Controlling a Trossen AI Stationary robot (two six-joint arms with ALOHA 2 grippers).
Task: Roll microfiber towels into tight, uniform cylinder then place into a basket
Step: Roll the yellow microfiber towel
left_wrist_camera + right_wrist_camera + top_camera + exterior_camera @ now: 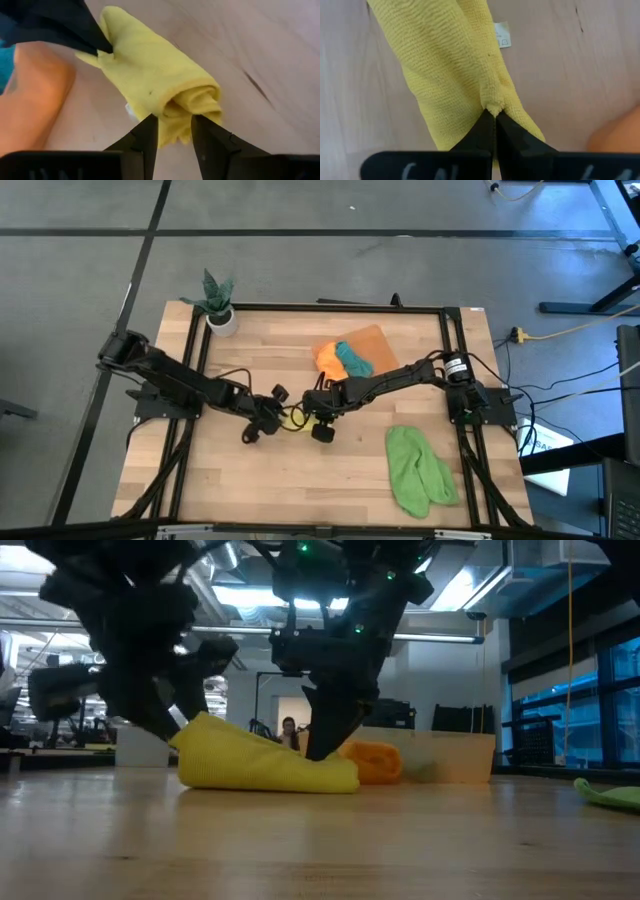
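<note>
On the wooden table (250, 480) the yellow towel (296, 418) lies rolled at centre, basket (365, 340) at 1 o'clock. Right gripper (493, 114) pinches one end; left gripper (175, 125) straddles the other, unclenched. Best squeeze evenly, keeping the roll tight.

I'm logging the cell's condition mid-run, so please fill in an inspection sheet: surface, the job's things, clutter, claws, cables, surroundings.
Surface: wooden table, black frame around it.
Job's things: yellow towel rolled, lying mid-table; orange towel and teal towel in the orange basket; light green towel loose on the table on the right arm's side.
Clutter: white pot with a green plant at a far corner.
Claws: left claw spread around one end of the yellow roll; right claw shut, pinching the towel's fabric.
Cables: yellow and black cables on the floor beyond the right arm's base.
Surroundings: grey floor; a person far behind the table.
</note>
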